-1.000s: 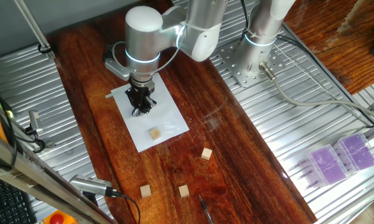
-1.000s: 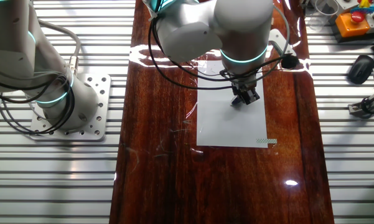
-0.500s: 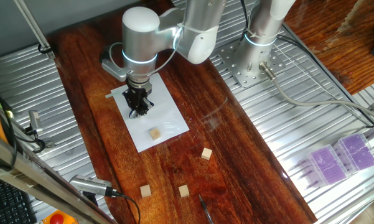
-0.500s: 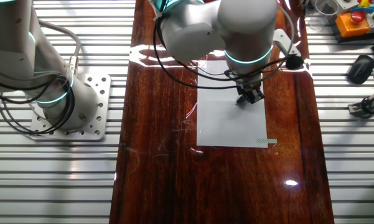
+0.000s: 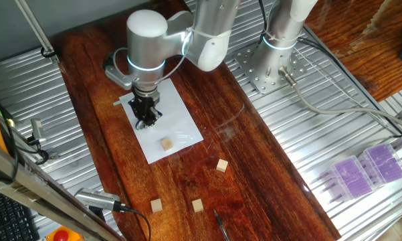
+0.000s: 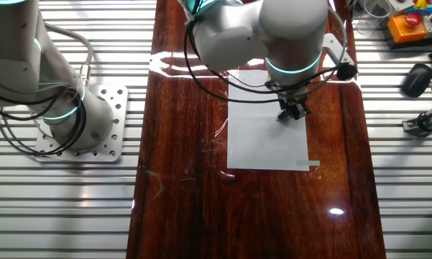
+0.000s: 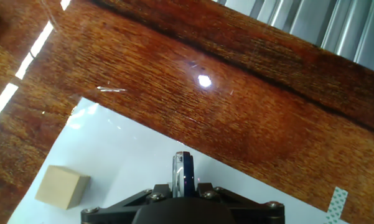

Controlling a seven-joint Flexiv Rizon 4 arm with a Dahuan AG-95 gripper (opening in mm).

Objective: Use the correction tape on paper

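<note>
Hand view: the correction tape (image 7: 182, 177) right in the middle, thin and dark with a pale rim, standing on its edge with its tip down on the paper (image 7: 118, 149). Pinched tight in the gripper (image 7: 182, 186), jaws closed on both sides of it. Near the long edge of the white sheet, with brown table (image 7: 249, 106) just past it. Off to one side on the paper, a small wooden cube (image 7: 62, 186), apart from the tape. At a far corner of the sheet, a little strip of sticky tape (image 7: 337, 202). Seen from one fixed view: the gripper (image 5: 146, 119) low over the paper (image 5: 182, 127), now a bit closer to the sheet's side edge than one second ago, with the big arm shifted the same way. Same story from the other fixed view: the gripper (image 6: 295, 111) slid sideways across the paper (image 6: 262, 147) toward its edge, step by step. Probably a stroke under way, then, with the tip dragged along to lay down a white line. No line to be seen, though; white on white, too hard to tell. Not much paper left ahead in that direction, so likely near the end of the stroke, with a lift to follow soon. Three more wooden cubes (image 5: 221, 165) out on the bare table (image 5: 267, 187), well away and of no use here.
</note>
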